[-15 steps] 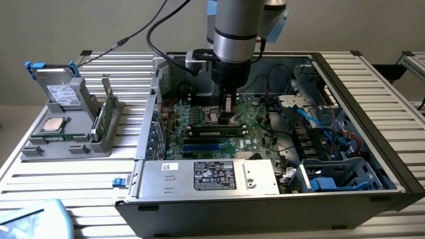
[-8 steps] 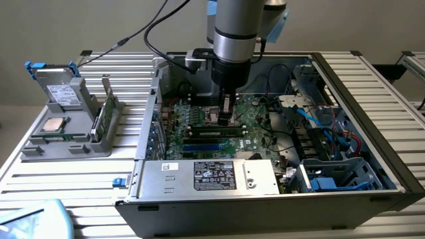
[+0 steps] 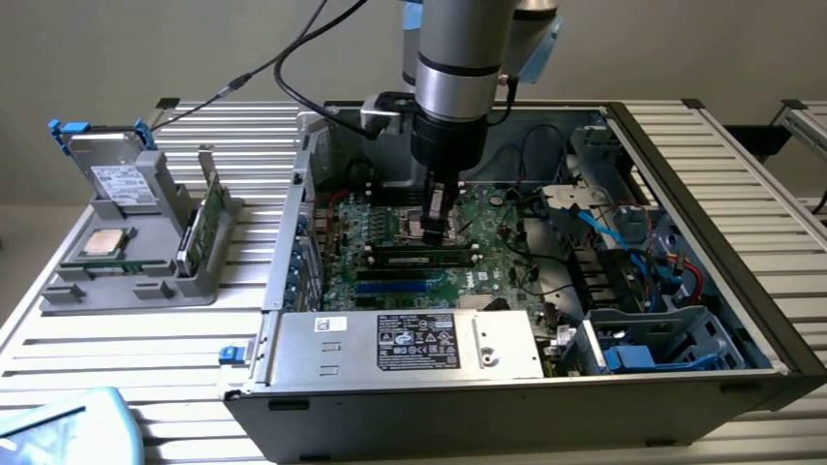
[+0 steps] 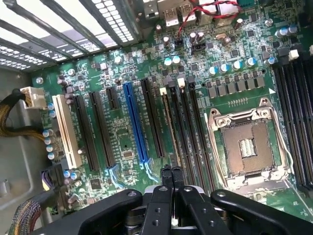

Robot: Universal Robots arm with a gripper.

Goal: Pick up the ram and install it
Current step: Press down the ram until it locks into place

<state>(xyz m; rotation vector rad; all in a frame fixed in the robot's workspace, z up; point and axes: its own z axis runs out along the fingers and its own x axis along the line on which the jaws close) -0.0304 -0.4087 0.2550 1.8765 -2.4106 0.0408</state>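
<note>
1. Ram [image 3: 420, 258] lying along a black slot on the green board [image 3: 505, 218], inside the open computer case [image 3: 723, 194]
2. Gripper [image 3: 433, 231] clenched shut, holding nothing, tips right by the ram's top edge; cannot tell if touching
3. Best to push straight down, softly, with the ram kept upright
4. Counted: one ram in the slot, one more green stick [image 3: 204, 225] in the gray stand [image 3: 130, 291], one silver chip [image 3: 104, 242]
</note>
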